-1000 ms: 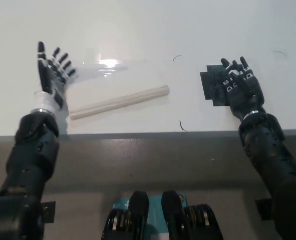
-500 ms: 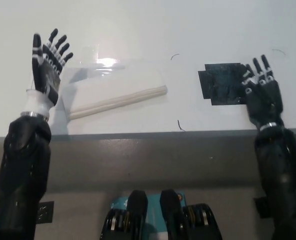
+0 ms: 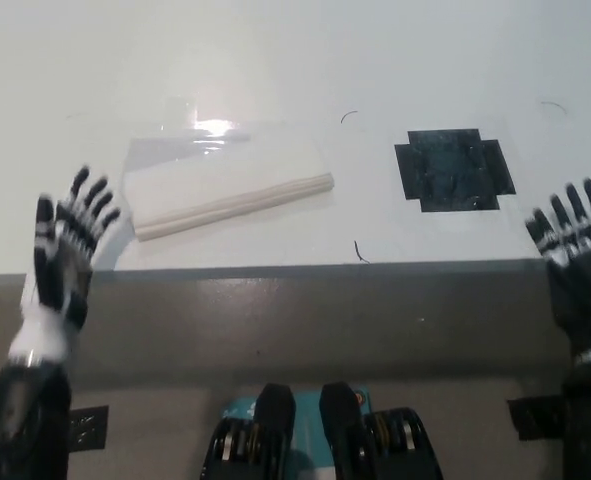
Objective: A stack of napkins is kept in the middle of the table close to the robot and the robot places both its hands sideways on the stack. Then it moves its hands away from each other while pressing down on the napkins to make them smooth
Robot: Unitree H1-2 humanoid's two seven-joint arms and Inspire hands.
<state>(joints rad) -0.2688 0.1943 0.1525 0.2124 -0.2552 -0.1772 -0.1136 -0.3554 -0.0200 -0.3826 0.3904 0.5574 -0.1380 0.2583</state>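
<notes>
A white stack of napkins (image 3: 230,180) in a clear wrapper lies on the white table, left of centre, its thick edge facing the near side. My left hand (image 3: 63,250) hangs open at the picture's left, over the table's front edge, apart from the stack. At the far right my right hand (image 3: 577,252) is open too, fingers spread, near the front edge and touching nothing.
A black cross-shaped mark (image 3: 454,169) sits on the table (image 3: 375,60) right of centre. Small dark scratches (image 3: 360,251) mark the surface near the grey front edge (image 3: 305,300).
Both hands have pulled back toward me and outward: the left one moved from beside the stack to the front edge, and the right one left the black mark and slid to the far right.
</notes>
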